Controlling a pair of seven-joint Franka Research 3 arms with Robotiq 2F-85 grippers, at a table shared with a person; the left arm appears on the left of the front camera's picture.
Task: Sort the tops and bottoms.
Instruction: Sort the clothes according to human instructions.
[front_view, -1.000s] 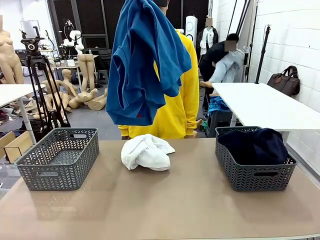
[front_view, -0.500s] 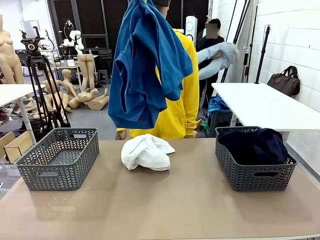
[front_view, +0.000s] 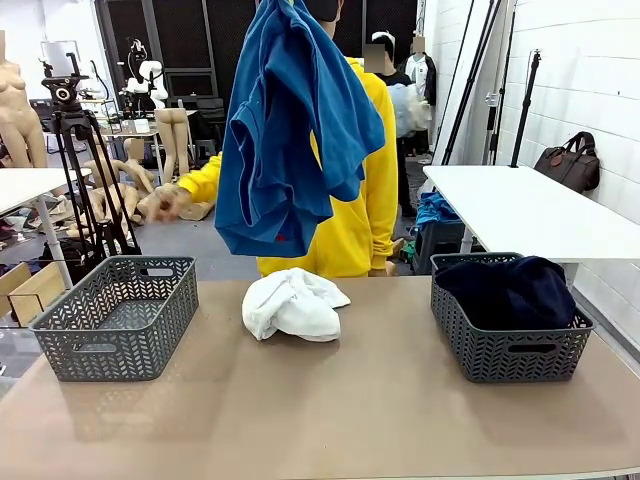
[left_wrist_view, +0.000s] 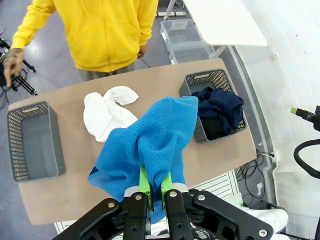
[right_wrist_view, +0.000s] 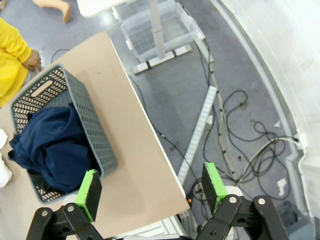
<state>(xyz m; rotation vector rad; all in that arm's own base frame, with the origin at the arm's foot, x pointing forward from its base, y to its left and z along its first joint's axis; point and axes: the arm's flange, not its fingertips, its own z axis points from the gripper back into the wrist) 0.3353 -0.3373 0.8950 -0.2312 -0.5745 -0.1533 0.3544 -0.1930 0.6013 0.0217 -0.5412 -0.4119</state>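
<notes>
In the front view the empty grey basket (front_view: 115, 315) stands at 10 o'clock on the desk (front_view: 330, 410). The white garment (front_view: 293, 303) lies heaped toward 12 o'clock of the desk's middle, and the second basket (front_view: 505, 345) at 2 o'clock holds the dark navy garment (front_view: 510, 290). The bright blue garment (front_view: 290, 130) hangs high above the white heap from the left gripper (left_wrist_view: 155, 186), whose fingers (left_wrist_view: 144, 179) are clamped on a fold of it. The right gripper (right_wrist_view: 152, 187) hovers off the desk's corner by the filled basket, fingers spread wide and holding nothing. The step looks like carrying the blue piece to its basket, though which one cannot be told. It would go best lowered until the hem pools inside the walls before release. The trailing cloth should stay clear of the white heap and of the person (front_view: 372, 215) at 12 o'clock.
</notes>
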